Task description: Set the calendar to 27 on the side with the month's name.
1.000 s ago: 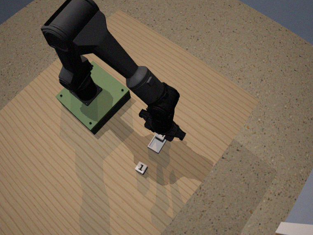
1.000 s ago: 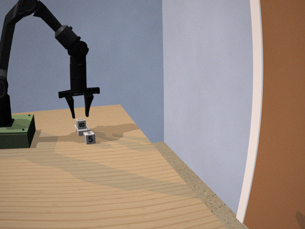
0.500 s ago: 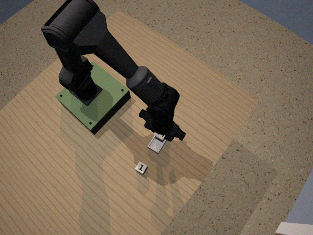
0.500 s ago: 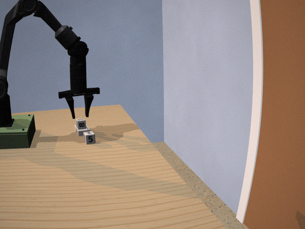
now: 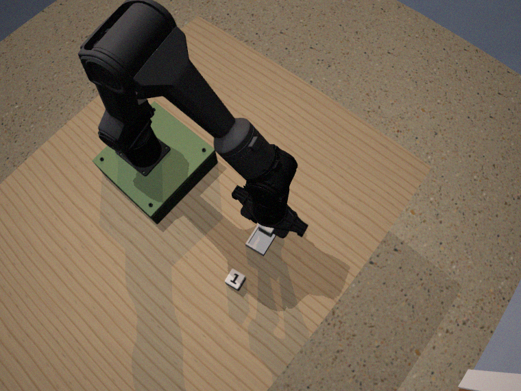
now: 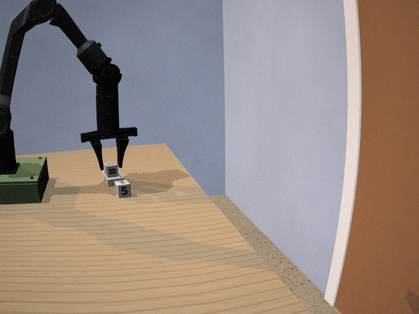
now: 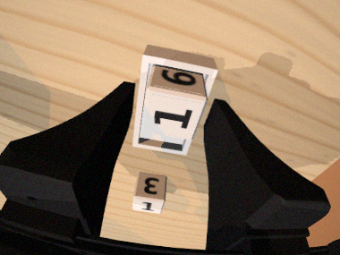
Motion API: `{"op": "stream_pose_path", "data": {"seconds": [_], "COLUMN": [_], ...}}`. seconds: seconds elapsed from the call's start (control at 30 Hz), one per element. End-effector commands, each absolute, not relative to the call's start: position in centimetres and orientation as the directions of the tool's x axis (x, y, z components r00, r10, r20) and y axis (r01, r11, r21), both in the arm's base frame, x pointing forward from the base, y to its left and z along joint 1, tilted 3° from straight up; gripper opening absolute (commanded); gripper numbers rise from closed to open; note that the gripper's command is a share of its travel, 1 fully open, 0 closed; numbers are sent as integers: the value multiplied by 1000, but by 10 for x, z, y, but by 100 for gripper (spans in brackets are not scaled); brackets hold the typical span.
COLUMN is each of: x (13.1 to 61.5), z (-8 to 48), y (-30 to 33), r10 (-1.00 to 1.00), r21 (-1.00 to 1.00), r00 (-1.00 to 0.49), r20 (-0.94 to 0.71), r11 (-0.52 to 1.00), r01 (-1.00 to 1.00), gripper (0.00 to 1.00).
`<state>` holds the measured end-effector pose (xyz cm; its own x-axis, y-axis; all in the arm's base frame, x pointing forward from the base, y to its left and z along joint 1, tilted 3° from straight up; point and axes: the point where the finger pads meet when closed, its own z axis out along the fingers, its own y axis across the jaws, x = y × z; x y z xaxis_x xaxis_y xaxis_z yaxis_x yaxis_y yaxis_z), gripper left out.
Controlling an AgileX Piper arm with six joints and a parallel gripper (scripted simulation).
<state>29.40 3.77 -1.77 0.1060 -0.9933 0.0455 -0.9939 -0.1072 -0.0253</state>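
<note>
A small white tray lies flat on the wooden table. One number cube stands in it, at the end under my gripper. Its top face shows 1, one side shows 9 and another shows 8. The second cube lies on the table just outside the tray, with 1 on top and 5 and 3 on its sides. My gripper points straight down and is open. Its fingertips straddle the top of the cube in the tray without closing on it.
The arm's green base block stands behind the tray. The wooden table top ends in a speckled border to the right. A blue wall rises beyond the table's edge.
</note>
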Motion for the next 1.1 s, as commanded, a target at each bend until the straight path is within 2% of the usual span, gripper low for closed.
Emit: {"op": "stream_pose_path", "data": {"seconds": [0.0,1.07], "x": [293,294], "z": [-22,-28], "y": [37,37], "r10": [-993,-993], "r21": [-21,-23], "r00": [105,105], "r20": [46,46], "r11": [-106,-106], "r01": [-994,-994], "gripper": [60,60]}}
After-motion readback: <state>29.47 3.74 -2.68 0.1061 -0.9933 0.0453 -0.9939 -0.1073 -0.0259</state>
